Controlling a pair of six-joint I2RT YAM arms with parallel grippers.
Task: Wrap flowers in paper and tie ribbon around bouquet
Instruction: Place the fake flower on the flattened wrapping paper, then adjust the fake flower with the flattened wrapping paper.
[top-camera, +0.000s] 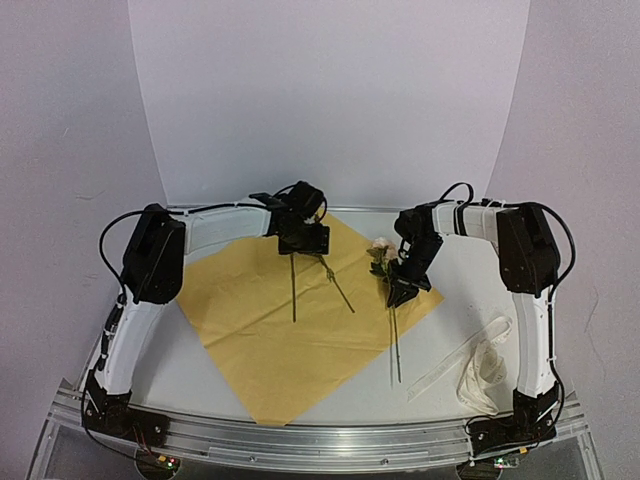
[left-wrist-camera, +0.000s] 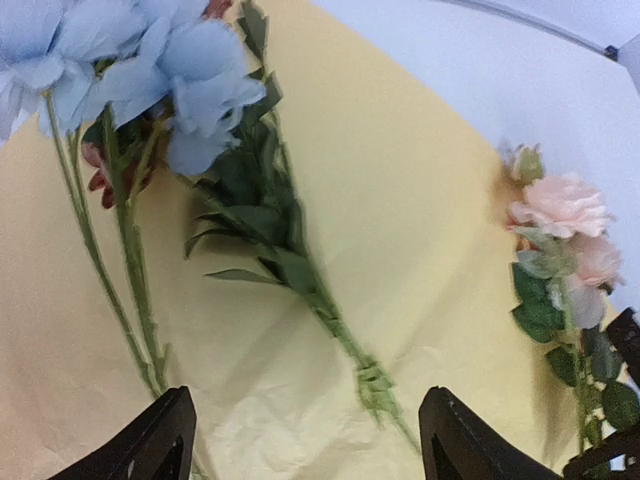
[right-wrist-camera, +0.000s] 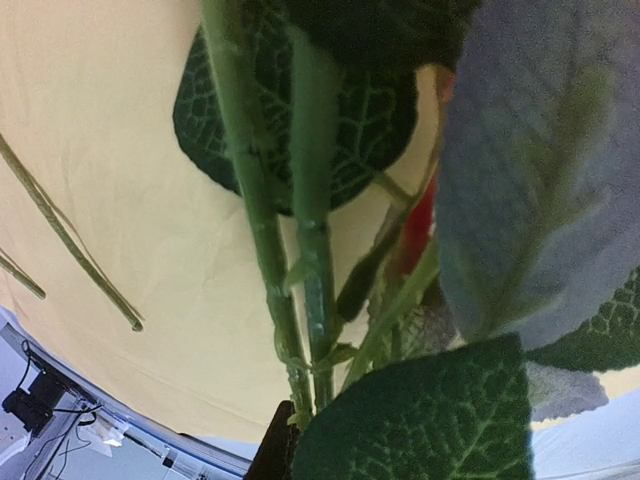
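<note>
Evidently light and floppy, thin-stemmed artificial flowers (left-wrist-camera: 170, 60) lay on the matte yellow paper sheet (top-camera: 250, 340) under the spread left claw (left-wrist-camera: 308, 425); the right claw (top-camera: 407, 290) pinched pink-bloomed stems (right-wrist-camera: 252, 200), the sensible hold.

No text, label, brand name, number or sign can be read in any of the three views.
</note>
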